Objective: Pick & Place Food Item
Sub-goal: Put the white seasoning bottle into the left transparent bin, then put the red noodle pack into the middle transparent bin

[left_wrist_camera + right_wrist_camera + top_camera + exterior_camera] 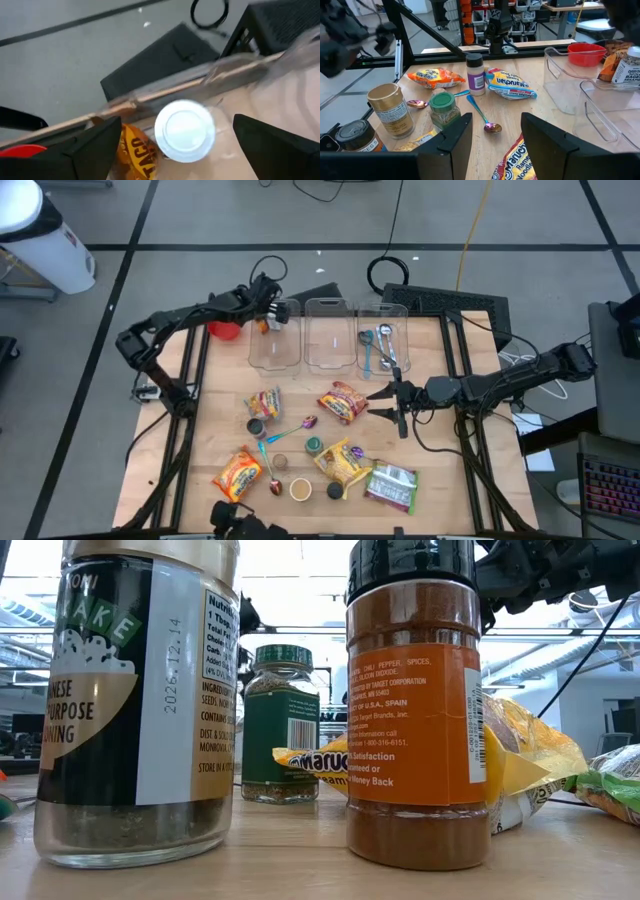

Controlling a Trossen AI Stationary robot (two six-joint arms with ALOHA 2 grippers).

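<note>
- Your left gripper (170, 145) has its jaws spread wide over the leftmost clear plastic bin (274, 340); the white-capped seasoning jar (185, 131) sits between them, released.
- Lift straight up so neither finger clips the cap.
- Your right gripper (492, 137) waits, jaws parted and empty, just right of the red ramen packet (517, 162).

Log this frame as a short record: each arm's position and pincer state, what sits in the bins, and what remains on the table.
left pincer: open, over the left bin, above a white-capped jar
right pincer: at mid table, jaws apart, holding nothing
left bin contents: jar beside an orange packet
right bin: spoons
middle bin: looks bare
table: noodle packs, spice jars, loose spoons
</note>
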